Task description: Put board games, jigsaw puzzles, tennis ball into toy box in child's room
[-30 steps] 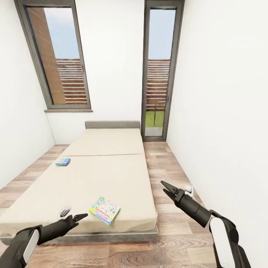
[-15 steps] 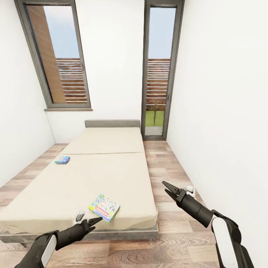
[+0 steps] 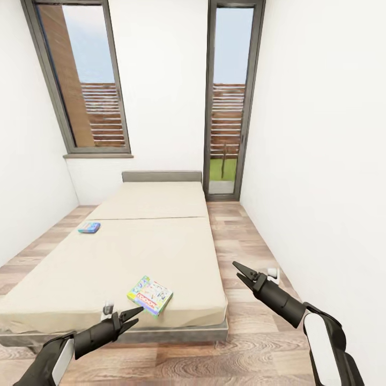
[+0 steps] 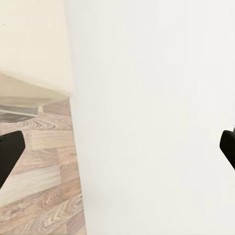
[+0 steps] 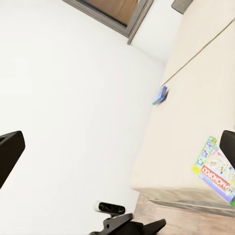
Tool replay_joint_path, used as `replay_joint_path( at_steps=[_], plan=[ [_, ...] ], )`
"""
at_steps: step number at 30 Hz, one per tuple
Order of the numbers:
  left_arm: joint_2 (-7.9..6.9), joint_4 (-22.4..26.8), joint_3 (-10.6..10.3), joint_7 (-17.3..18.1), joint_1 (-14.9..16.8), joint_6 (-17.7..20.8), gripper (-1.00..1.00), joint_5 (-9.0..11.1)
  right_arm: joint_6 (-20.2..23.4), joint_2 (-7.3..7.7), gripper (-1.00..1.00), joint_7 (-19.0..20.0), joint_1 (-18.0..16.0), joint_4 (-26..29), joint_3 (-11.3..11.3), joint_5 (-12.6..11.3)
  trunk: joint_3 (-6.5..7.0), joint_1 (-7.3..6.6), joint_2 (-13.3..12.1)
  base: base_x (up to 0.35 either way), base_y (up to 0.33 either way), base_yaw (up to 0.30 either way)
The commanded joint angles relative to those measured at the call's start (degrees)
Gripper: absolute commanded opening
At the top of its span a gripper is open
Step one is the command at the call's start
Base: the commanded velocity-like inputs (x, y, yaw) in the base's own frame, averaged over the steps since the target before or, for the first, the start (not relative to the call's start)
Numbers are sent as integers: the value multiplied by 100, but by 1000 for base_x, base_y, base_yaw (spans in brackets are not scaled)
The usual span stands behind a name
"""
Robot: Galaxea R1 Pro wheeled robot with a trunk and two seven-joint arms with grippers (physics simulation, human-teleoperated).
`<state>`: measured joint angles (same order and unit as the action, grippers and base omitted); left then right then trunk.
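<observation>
Head view: two board games (image 3: 150,295) (image 3: 89,227) on the bed (image 3: 161,252).

White walls (image 3: 316,134), wood-plank floor (image 3: 241,236), two tall dark-framed windows (image 3: 86,80).

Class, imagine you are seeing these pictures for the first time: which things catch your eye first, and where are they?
A wide beige bed takes up the middle of a narrow white room, with two tall windows behind it. Two board games lie on it: a green-edged box near the foot and a small blue box at its left edge. The left gripper points at the nearer box; the right gripper hangs over the floor.
</observation>
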<state>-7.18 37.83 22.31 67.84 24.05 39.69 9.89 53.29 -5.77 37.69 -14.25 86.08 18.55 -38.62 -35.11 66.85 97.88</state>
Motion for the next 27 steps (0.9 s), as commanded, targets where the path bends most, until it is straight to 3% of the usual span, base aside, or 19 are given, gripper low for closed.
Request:
replay_joint_path(
  at_steps=[1,6,10,13,19,27],
  plan=[
    [-59,-2,10,80,3,56,100,18,30,-4,100,28,-5,-4,19,15,-24,22,44,0,0,0],
    [-372,-4,31,466,3,128,100,21,18,-1,100,28,-6,-14,29,18,-114,132,245,0,0,0],
    [-718,-11,36,922,3,309,100,22,9,4,100,22,-7,-18,33,40,-186,220,405,0,0,0],
    [-851,-16,37,1157,3,426,100,22,0,-2,100,20,-7,-14,24,51,-240,286,526,0,0,0],
    [-905,-21,34,1354,3,512,100,22,-14,-58,100,15,-7,-1,-5,66,-347,417,766,0,0,0],
    [-852,-25,19,1375,3,526,100,14,-4,0,100,-259,-7,42,-8,66,-491,593,1087,0,0,0]
  ],
)
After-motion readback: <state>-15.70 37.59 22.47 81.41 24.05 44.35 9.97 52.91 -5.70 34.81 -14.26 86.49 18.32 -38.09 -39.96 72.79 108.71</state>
